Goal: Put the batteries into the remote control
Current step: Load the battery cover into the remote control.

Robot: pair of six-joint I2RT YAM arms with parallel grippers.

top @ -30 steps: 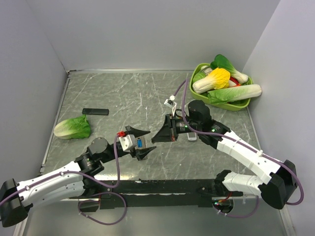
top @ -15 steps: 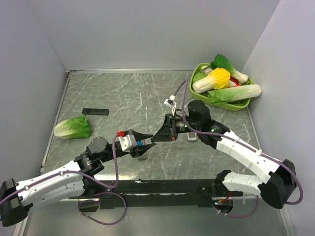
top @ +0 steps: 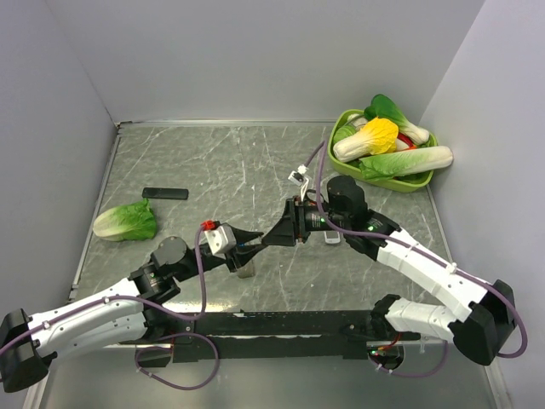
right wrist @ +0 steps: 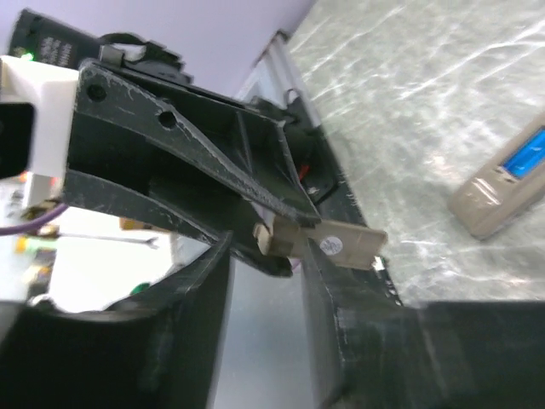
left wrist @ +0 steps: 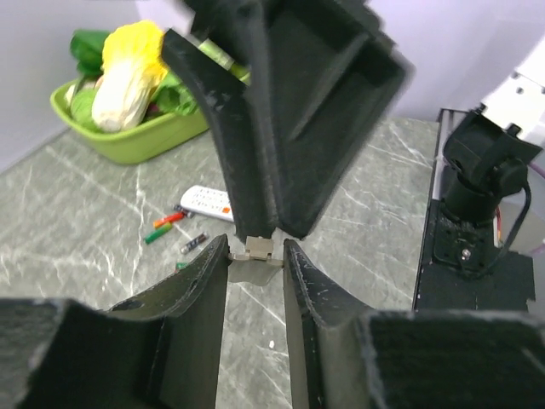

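Above the middle of the table my left gripper (top: 255, 248) and right gripper (top: 271, 239) meet tip to tip. A small beige battery cover (left wrist: 255, 249) sits pinched between the left gripper's (left wrist: 255, 257) fingertips. In the right wrist view the cover (right wrist: 349, 243) juts past my right gripper (right wrist: 266, 247), whose jaws stand apart around its end. The remote control (right wrist: 502, 183) lies back up on the table with its blue recess showing, partly under the left gripper (top: 247, 271). Several batteries (left wrist: 168, 223) lie loose on the table.
A wider white remote (left wrist: 209, 202) lies by the batteries, beside my right arm (top: 332, 238). A green basket (top: 409, 181) of vegetables stands at the back right. A lettuce leaf (top: 126, 221) and a flat black bar (top: 165, 193) lie at the left.
My left gripper has stayed at the right gripper's tips and shut on the beige cover. The right gripper, shut before, has opened its jaws.
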